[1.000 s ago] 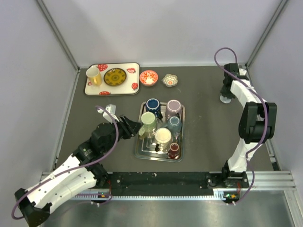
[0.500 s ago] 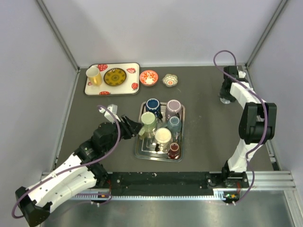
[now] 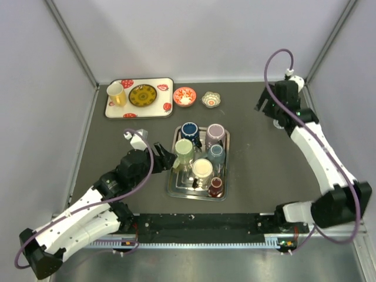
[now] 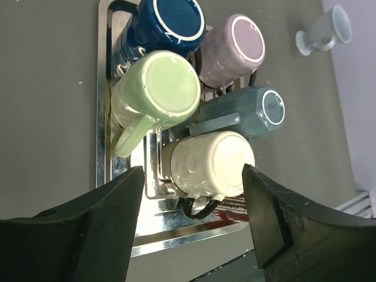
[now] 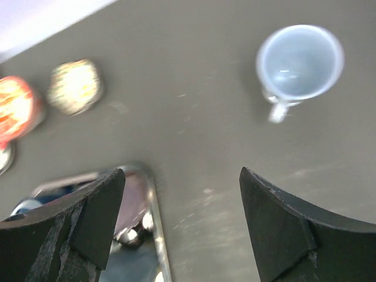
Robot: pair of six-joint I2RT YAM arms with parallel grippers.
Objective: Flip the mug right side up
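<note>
**Workspace at the moment of approach.** A dark table [image 3: 252, 158] is shown from above, with a metal tray [image 4: 103, 117] at its centre. The left gripper [image 3: 164, 157] is held just beside the tray's left edge. The right gripper [image 3: 267, 107] is raised over the far right corner.

**Step in hand.** This is judged to be the approach to an inverted mug on the tray. One pale blue mug [image 5: 299, 61] is seen standing mouth up on the bare table, well apart from the tray, so its turning appears done.

**Next move.** The left jaws would have to be closed on a mug's wall or handle. That mug would then be lifted free of its close-packed neighbours before rotation.

**Left wrist view.** The left gripper [image 4: 192, 176] is shown with its fingers spread wide and nothing between them. Five mugs are resolved base up:
- the green mug [image 4: 158, 97], nearest the jaws
- the cream mug [image 4: 211, 164], also nearest the jaws
- the navy mug [image 4: 167, 23]
- the pink mug [image 4: 235, 47]
- the grey mug [image 4: 258, 111]

Their handles can be read from the top view, but their mutual contact cannot.

**Right wrist view.** The right gripper [image 5: 181, 176] is likewise shown parted and empty. Here too the pale blue mug's hollow interior is exposed. In the top view that mug cannot be picked out near the right arm.
</note>
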